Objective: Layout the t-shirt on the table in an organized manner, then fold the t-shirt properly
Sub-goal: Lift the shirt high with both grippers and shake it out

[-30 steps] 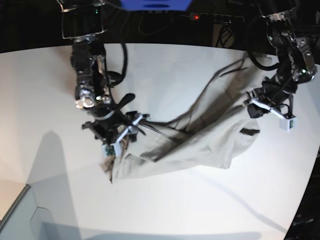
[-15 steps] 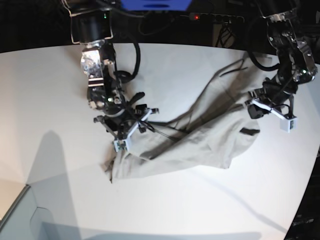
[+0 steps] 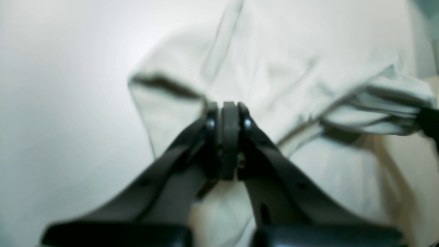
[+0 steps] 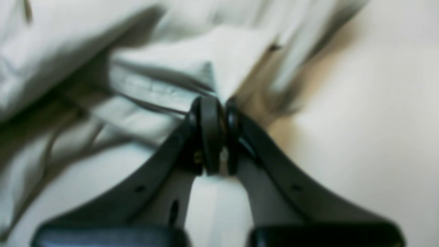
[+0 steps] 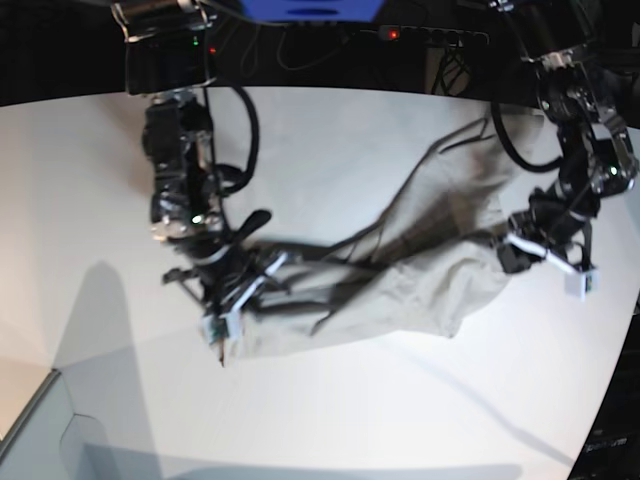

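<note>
While pinched between both grippers, t-shirt (image 5: 420, 275) sagging onto counter (image 5: 330, 400): left gripper (image 3: 229, 113) clamped on fabric; right gripper (image 4: 214, 106) clamped on hem. No legible writing.

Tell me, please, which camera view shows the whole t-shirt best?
The base view: it alone shows the full t-shirt stretched, wrinkled, across the table between both arms. The left wrist view shows only blurred folds beyond the shut left gripper; the right wrist view shows a bunched edge at the shut right gripper.
</note>
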`<state>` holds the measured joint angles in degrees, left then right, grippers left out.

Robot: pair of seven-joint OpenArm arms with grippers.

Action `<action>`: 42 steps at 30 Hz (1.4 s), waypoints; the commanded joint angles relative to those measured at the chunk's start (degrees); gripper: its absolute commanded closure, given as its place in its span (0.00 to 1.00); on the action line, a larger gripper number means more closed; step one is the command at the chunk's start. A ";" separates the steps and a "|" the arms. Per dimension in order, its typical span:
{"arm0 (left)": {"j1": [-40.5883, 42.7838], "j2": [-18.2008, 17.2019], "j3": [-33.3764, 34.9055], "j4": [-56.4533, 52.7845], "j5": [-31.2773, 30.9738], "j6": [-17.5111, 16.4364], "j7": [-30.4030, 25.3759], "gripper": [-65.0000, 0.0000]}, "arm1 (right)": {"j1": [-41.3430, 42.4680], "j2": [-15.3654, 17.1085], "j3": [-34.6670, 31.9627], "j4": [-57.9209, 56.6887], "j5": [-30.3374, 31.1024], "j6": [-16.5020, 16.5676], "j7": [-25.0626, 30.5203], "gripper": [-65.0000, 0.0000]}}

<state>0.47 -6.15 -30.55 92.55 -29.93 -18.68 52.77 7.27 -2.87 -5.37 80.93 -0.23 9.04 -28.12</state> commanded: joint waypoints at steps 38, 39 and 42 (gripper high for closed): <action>-71.20 -6.73 19.42 -8.20 2.28 0.35 -6.31 1.00 | 50.36 9.51 8.40 1.84 0.63 7.45 4.34 1.00; -68.21 -6.73 19.42 -6.62 2.28 0.35 -6.31 1.00 | 46.93 9.51 8.40 3.07 0.63 7.45 4.51 1.00; -57.83 -6.73 19.34 -1.17 2.28 0.26 -6.31 1.00 | 36.82 9.69 8.49 7.29 0.63 7.45 4.60 1.00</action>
<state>-55.20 -12.38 -11.05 90.70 -26.65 -18.00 47.77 41.41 6.52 3.01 87.24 0.12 16.16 -25.39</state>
